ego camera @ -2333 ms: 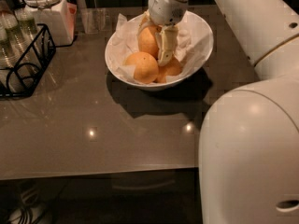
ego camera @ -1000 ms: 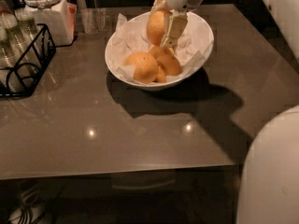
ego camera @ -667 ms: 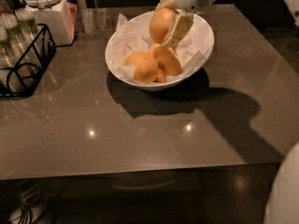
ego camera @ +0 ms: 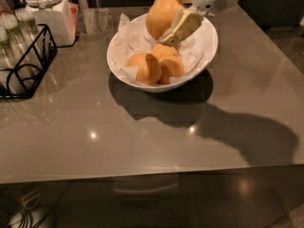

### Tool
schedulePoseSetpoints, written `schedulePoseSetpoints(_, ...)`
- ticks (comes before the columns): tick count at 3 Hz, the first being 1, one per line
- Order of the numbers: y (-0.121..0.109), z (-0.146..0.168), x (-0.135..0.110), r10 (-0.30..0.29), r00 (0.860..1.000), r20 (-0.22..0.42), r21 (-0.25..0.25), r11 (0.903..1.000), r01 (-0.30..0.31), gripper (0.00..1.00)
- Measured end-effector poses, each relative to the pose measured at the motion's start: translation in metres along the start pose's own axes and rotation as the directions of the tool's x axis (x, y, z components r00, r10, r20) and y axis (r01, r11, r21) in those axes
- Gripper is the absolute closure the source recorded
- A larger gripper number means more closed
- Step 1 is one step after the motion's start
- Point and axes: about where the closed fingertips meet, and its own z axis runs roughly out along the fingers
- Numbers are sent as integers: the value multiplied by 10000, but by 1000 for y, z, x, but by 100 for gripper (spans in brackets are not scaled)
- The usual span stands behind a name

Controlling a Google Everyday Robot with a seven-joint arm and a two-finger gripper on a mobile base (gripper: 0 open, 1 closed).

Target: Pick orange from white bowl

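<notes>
Gripper (ego camera: 167,19) at the top edge, over the far half of the white bowl (ego camera: 115,66), clamped narrow on one orange (ego camera: 159,13). One cream-coloured finger (ego camera: 184,26) slanting down the fruit's right side; second finger mostly hidden behind the top of it. Held orange up over the bowl's inside, above the other fruit, its lower edge close to the pile; touching or apart, cannot tell. Three more oranges (ego camera: 142,68) bunched together on crumpled white paper (ego camera: 192,56) in the bowl's bottom. One bowl only, standing on a grey-brown table (ego camera: 142,141), toward its far side. At far left, one black wire rack (ego camera: 28,65) with glass bottles inside, number not clear. Behind the rack, one white lidded jar (ego camera: 47,14). Between jar and bowl, one clear drinking glass (ego camera: 95,19).
</notes>
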Motion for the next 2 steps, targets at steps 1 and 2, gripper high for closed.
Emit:
schedulePoseSetpoints(1, 0, 0, 0, 0, 10000, -1, -1, 10000, 0, 100)
schedulePoseSetpoints(2, 7, 2, -3, -18, 9997, -228, -213, 9998, 13, 100)
